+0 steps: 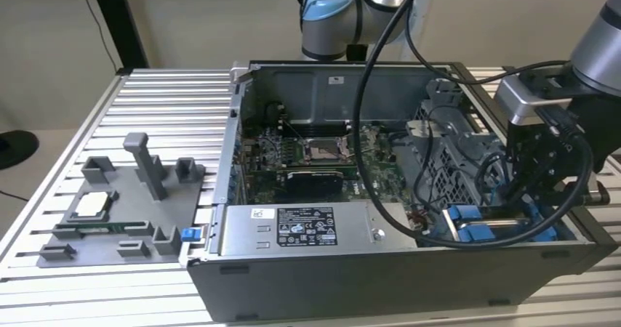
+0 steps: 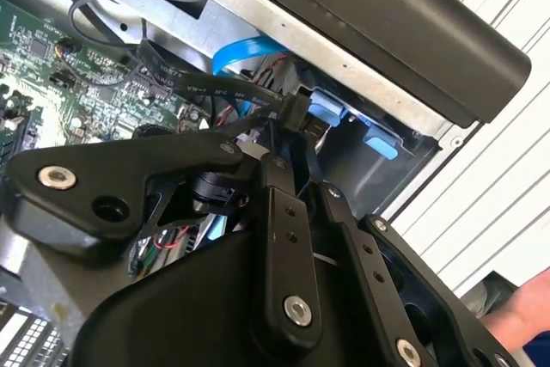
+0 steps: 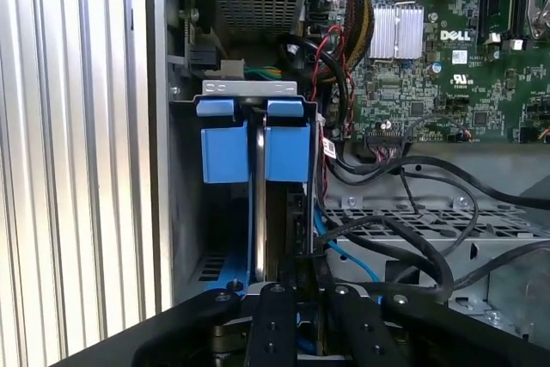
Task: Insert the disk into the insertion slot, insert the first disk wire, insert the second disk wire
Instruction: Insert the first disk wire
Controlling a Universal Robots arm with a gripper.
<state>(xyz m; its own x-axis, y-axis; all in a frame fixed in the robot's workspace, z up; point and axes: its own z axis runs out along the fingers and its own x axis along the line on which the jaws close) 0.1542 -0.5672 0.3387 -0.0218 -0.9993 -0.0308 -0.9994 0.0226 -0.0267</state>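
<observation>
In the exterior view, an open dark grey PC case (image 1: 388, 283) sits on a ribbed silver metal table (image 1: 155, 94) before a plain beige wall (image 1: 194, 22). A grey plastic fixture tray (image 1: 102, 243) lies near the table's edge on the exterior view's left. The black gripper (image 1: 524, 203) reaches into the case's near corner on the exterior view's right.

In the second wrist view, the gripper (image 2: 296, 156) is narrowed and seems to pinch the plug of a black flat disk wire (image 2: 215, 83). Part of a person's arm (image 2: 516, 311) shows beyond the table's edge.

In the first wrist view, the silver disk in its bright blue carrier frame (image 3: 225, 156) sits edge-on inside the dark grey insertion slot (image 3: 185, 212), beside the case's side wall. The gripper (image 3: 305, 285) is near it, and a green motherboard (image 3: 447, 66) lies beyond.
</observation>
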